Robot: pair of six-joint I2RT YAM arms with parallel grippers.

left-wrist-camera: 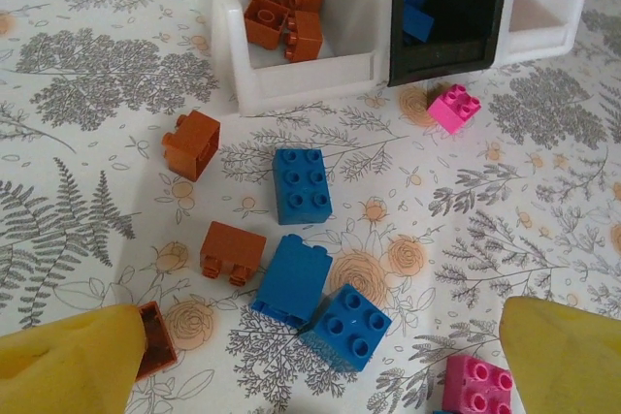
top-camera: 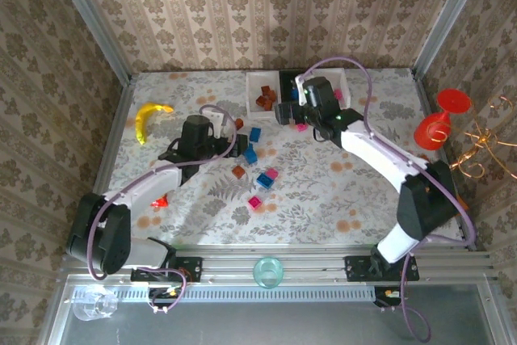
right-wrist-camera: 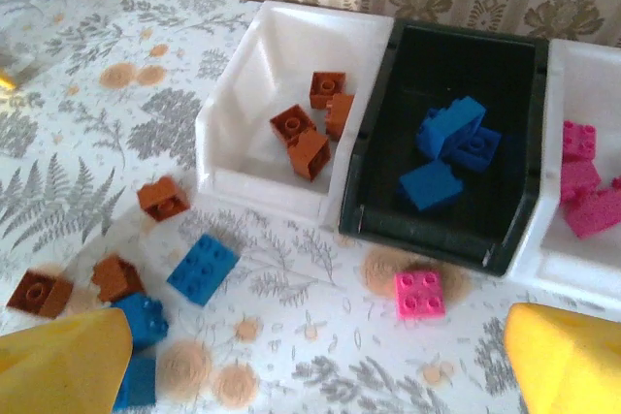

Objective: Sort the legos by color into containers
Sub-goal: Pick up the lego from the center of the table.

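Three trays stand side by side at the back: a white tray (top-camera: 253,89) with brown bricks (right-wrist-camera: 309,133), a black tray (right-wrist-camera: 427,236) with blue bricks (right-wrist-camera: 448,147), and a white tray (right-wrist-camera: 580,281) with pink bricks (right-wrist-camera: 582,191). Loose bricks lie in front of them: blue (left-wrist-camera: 302,184), brown (left-wrist-camera: 232,252) and pink (left-wrist-camera: 477,385). A pink brick (right-wrist-camera: 420,294) lies just before the black tray. My left gripper (left-wrist-camera: 320,375) hangs open over the blue cluster. My right gripper (right-wrist-camera: 320,385) is open near the pink brick, holding nothing.
A yellow banana (top-camera: 150,117) lies at the left back. A red goblet (top-camera: 440,119) and gold wire (top-camera: 485,147) stand inside the right wall. A reddish brick (top-camera: 160,201) sits beside the left arm. A teal cup (top-camera: 268,271) rests on the front rail.
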